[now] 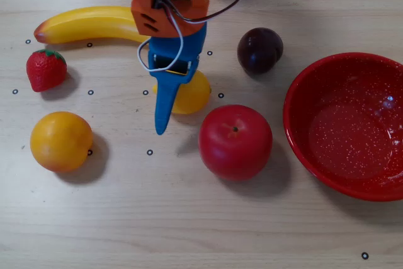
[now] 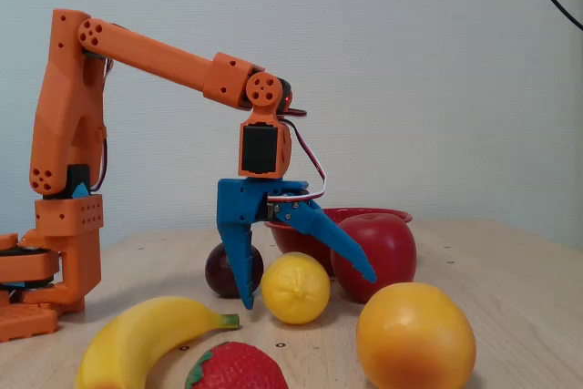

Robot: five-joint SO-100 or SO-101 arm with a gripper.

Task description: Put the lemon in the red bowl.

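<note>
In the fixed view, nearest the camera lie the strawberry (image 2: pixel 235 368), the banana (image 2: pixel 150 334) and the orange (image 2: pixel 415 338). None of these belongs to the task.

Behind them the lemon (image 2: pixel 295 288) rests on the table (image 2: pixel 510 316), and the gripper (image 2: pixel 305 291) stands over it with its jaws spread: one finger points almost straight down just beside the lemon's left side, the other slants out above and to its right. In the overhead view the lemon (image 1: pixel 187 92) shows partly under the gripper (image 1: pixel 169 108), just beside the apple (image 1: pixel 235 141).

Step in hand: seating the jaws around the lemon before closing. Judged from these views, the gripper is already low enough for the fingers to meet the lemon at its widest part. A high grip on a smooth oval is likely to squeeze it out sideways. Keep the slanted finger clear of the apple as it closes.

Farther back stand the plum (image 2: pixel 222 269) and the red bowl (image 2: pixel 305 232). In the overhead view the red bowl (image 1: pixel 302 92) lies at the right, well apart from the lemon, with the apple between them; the carry should pass above the apple.
</note>
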